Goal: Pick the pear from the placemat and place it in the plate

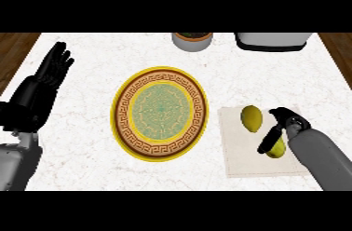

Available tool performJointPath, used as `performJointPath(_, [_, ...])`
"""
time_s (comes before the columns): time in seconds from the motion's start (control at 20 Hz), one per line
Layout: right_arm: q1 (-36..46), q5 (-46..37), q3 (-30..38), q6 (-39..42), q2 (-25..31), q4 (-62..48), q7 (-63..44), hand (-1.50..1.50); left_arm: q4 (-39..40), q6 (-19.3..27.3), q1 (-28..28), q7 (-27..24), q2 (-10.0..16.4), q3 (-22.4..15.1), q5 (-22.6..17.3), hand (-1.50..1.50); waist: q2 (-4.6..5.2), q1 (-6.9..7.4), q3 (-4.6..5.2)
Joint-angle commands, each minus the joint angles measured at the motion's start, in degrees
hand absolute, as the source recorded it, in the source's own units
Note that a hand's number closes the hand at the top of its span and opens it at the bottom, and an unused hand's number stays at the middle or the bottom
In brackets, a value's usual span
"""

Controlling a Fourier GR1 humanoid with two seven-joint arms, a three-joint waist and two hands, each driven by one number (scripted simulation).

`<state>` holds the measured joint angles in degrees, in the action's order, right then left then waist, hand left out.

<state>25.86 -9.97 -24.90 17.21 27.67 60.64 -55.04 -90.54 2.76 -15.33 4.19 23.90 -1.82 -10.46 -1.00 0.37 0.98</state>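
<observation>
White marble covers the bench (pixel 82 113), which fills most of the frame. At its centre lies the plate (pixel 117 114), with a yellow rim, a brown key-pattern band and a pale green middle; nothing lies on it.

A pale placemat (pixel 240 155) sits at the lower right of the frame, just beside the plate but not touching it. Two yellow-green fruits lie on it. The upper one, a smooth oval yellow fruit (pixel 252 118), sits near the placemat's upper left corner. The lower one, which appears to be the pear (pixel 278 150), is towards the placemat's right side and is largely hidden.

Coming in from the lower right corner, the right hand (pixel 285 120) is over the pear. Its black fingers (pixel 267 144) are curled down along the pear's left side, not yet closed round it, and the pear is on the placemat, well apart from the plate.

At the upper left of the frame the left hand (pixel 51 69) rests with its fingers straight and pointing up, holding nothing.

Along the top edge stand a grey pot (pixel 192 43) and, to its right, a white appliance (pixel 271 41).
</observation>
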Motion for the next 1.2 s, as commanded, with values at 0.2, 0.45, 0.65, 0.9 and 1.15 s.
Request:
performJointPath(0.2, [-9.39, -14.27, -4.69, -12.22, 4.05, 9.17, 4.34, 1.50, 0.02, -1.39, 0.44, 0.29, 1.08, 2.55, -0.15, 0.00, 0.46, -1.69, -0.94])
performJointPath(0.45, [-20.69, -25.16, -7.52, -25.93, 11.08, 23.79, 6.77, 1.50, -2.11, -0.10, 3.20, 1.66, -0.08, 2.14, -0.23, 0.00, -0.34, -3.83, -0.90])
performJointPath(0.65, [-27.70, -33.03, -6.98, -34.27, 16.28, 32.81, 5.91, 1.50, -1.97, 0.39, 3.14, 0.93, -0.04, 2.31, 1.14, 0.00, 0.22, -3.16, -0.90])
performJointPath(0.9, [-35.95, -35.01, -6.04, -36.24, 19.87, 53.00, 2.37, 1.50, -1.83, -0.92, 3.09, 0.31, 0.41, 3.50, 0.51, 0.00, 0.33, -2.94, -0.84])
performJointPath(1.15, [-34.64, -38.88, -6.91, -36.73, 18.68, 64.16, 4.37, 1.50, 0.28, -1.32, -0.03, 1.71, -0.47, 2.75, 0.82, 0.00, 0.72, -2.04, -0.91])
